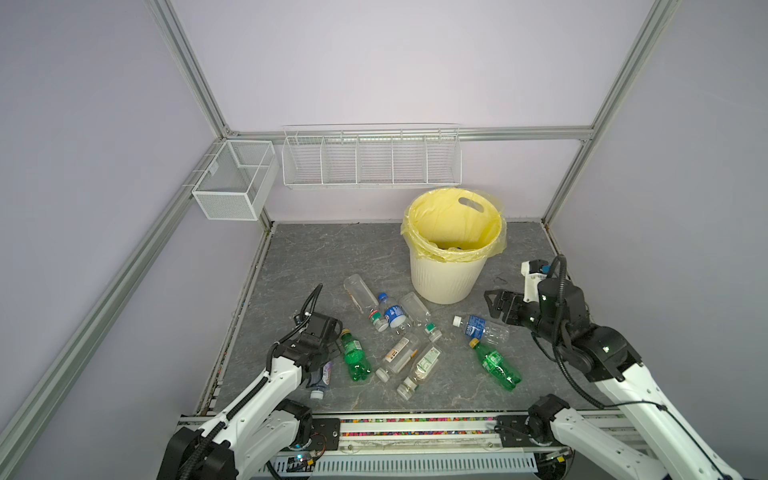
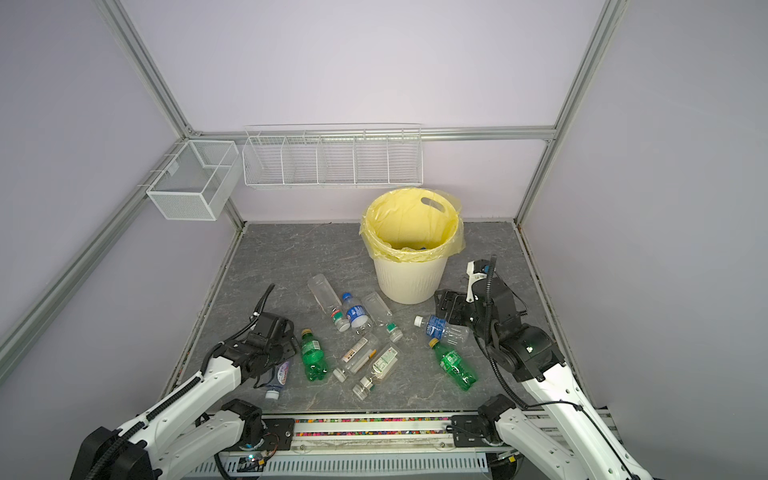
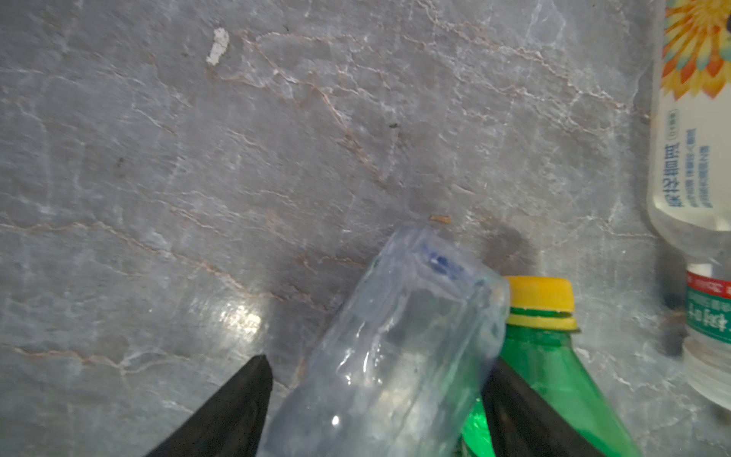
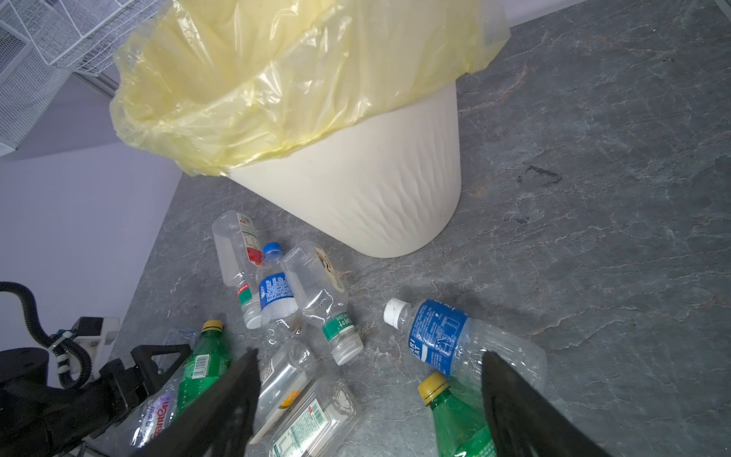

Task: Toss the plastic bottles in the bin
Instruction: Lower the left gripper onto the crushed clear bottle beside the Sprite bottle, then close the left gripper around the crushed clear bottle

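The bin (image 1: 440,282) stands on the table (image 1: 311,257) — bottles (image 1: 397,353) lie before it, wire baskets (image 1: 370,162) hang behind and above.

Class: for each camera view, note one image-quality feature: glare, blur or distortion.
Left wrist view: a glare patch on the table; the clear bottle near the lens is soft. Both top views: the frame posts splay outward, the light is even, shadows are faint. Right wrist view: the bin appears tilted.

Scattered plastic bottles (image 4: 316,300) before bin (image 4: 368,190)
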Controlling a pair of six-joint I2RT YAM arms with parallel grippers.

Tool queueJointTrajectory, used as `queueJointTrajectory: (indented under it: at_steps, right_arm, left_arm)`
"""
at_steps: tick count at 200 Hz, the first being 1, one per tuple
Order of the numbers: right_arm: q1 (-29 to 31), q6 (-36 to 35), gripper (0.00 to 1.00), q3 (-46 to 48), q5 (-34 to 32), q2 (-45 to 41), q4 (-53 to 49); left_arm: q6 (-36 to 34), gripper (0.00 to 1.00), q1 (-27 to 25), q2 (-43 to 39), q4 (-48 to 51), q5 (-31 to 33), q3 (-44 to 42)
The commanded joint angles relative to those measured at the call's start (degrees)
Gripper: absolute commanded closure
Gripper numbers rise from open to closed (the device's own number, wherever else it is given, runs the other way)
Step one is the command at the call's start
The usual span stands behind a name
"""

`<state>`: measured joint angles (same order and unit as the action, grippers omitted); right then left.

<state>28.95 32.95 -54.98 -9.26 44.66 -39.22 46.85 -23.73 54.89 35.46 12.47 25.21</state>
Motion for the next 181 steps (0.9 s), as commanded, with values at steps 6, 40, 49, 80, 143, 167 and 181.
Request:
queueJointTrajectory:
  at_steps: [6,40,49,80,143,167,181]
  right_arm:
    - [-0.2,1.0,0.12,0.3,-1.0,-1.2,-1.1]
    - [-0.2,1.3,0.12,0.7,-1.4,-2.3,-2.0]
    - [-0.2,1.3,0.12,0.7,-1.6,-2.5,-2.2]
    - [-0.2,1.4,0.12,0.8,-2.2,-3.4,-2.8]
    - [-0.2,2.4,0.12,1.2,-1.8,-3.8,-2.8]
    - [-0.2,2.6,0.12,1.4,-1.6,-3.8,-2.9]
    - [-0.2,2.7,0.12,1.4,-1.6,-3.9,-2.9]
  left_arm:
    - [-0.7,0.24,0.3,0.9,-1.8,1.8,-0.5]
    - [-0.8,0.33,0.3,0.9,-1.9,2.6,-0.3]
    - [-0.8,0.33,0.3,0.8,-1.9,2.4,-0.2]
    - [-0.7,0.42,0.2,0.5,-2.5,2.0,-0.1]
    - [-0.7,0.52,0.3,-0.7,-2.2,1.9,-0.8]
    - [-0.6,0.52,0.3,-2.5,-0.7,2.2,-0.3]
    - [-0.5,0.52,0.3,-3.7,0.1,2.1,0.1]
